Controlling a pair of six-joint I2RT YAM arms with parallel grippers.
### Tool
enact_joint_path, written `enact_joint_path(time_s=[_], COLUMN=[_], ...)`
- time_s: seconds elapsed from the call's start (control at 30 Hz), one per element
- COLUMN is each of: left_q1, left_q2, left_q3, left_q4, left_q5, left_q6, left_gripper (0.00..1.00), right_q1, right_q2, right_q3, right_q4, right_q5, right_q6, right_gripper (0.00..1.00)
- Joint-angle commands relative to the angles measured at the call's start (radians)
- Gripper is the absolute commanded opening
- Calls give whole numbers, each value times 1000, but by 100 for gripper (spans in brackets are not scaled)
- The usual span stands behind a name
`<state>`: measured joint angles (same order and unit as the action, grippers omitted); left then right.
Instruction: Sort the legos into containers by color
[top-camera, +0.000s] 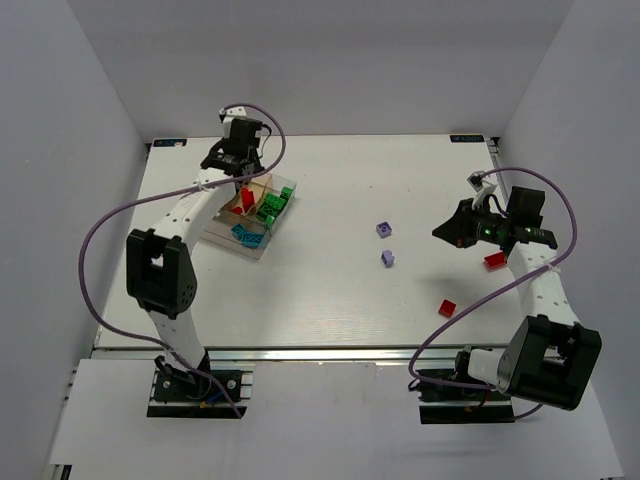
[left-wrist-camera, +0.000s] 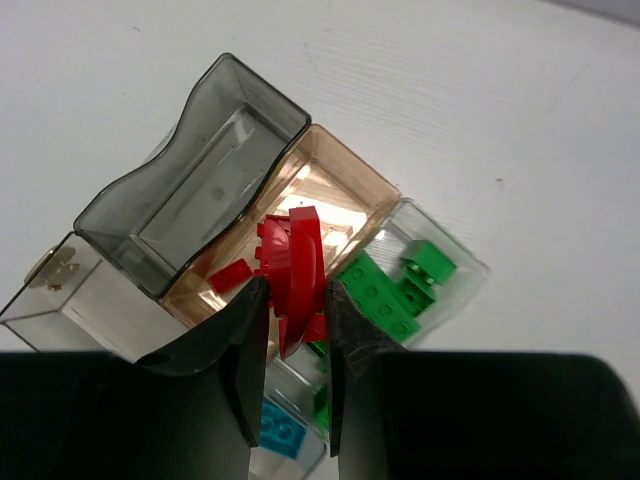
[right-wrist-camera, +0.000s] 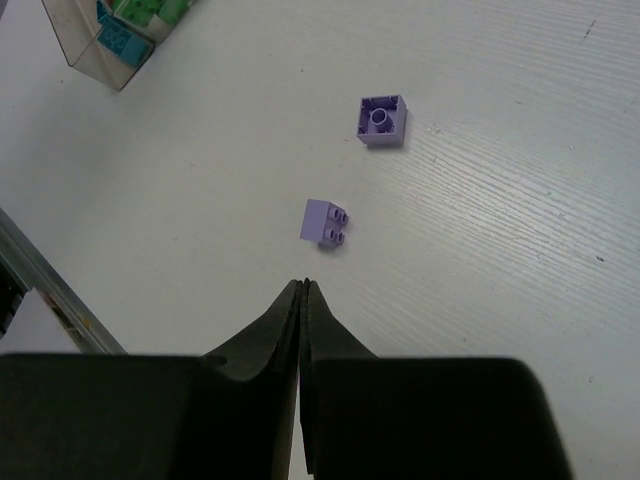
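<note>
My left gripper (left-wrist-camera: 296, 288) is shut on a red lego (left-wrist-camera: 300, 265), held on edge above the brownish compartment of the containers (left-wrist-camera: 180, 190). That compartment holds a small red lego (left-wrist-camera: 232, 275). Green legos (left-wrist-camera: 385, 290) fill the compartment beside it, and cyan legos lie in the end one. In the top view the left gripper (top-camera: 243, 190) hangs over the tray (top-camera: 222, 237). My right gripper (right-wrist-camera: 302, 285) is shut with nothing between its fingers, high above the table, to the right of a light purple lego (right-wrist-camera: 325, 221). A second purple lego (right-wrist-camera: 382, 120) lies farther ahead.
Two red legos (top-camera: 494, 260) (top-camera: 447, 307) lie on the table beside the right arm. The purple legos (top-camera: 384, 229) (top-camera: 388, 258) sit mid-table, left of the right gripper (top-camera: 437, 232). White walls enclose the table on three sides.
</note>
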<state>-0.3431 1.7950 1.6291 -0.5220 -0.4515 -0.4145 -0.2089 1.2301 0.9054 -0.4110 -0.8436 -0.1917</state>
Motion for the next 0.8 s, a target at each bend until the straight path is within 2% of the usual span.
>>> enact_joint_path(time_s=[0.0,0.23,0.3,0.33,0.37,0.43,0.47,0.57,0.7,0.77], left_q1=[16,59,59,68,69,69,78,78,78,78], left_q2=[92,265,314,325,343,351,349,333,265,218], left_q3=[38,227,261,273,293,302,302,296,273,217], left_q4=[-18,-39,-53,-64,-70,-75,-73,-65,-59,-47], left_q5=[-42,20,25,27,33,51,53,66,108,151], left_q6=[100,103,99,94,92,89,89,88,83,71], left_gripper=[0,0,6,12,28,50,64,77,79,66], right_q1=[6,5,5,5,5,5,5,6,6,6], right_q2=[-20,-8,-6,-6,-6,-7,-7,-17,-35,-43], right_q3=[29,26,26,26,26,27,27,29,29,36], right_q4=[8,9,11,11,11,5,1,5,5,-17], right_q5=[-5,11,14,15,15,14,15,49,129,210], right_q6=[-20,-18,-20,-22,-25,-46,-52,-64,-100,-159], right_gripper=[5,8,13,16,29,40,47,52,55,56])
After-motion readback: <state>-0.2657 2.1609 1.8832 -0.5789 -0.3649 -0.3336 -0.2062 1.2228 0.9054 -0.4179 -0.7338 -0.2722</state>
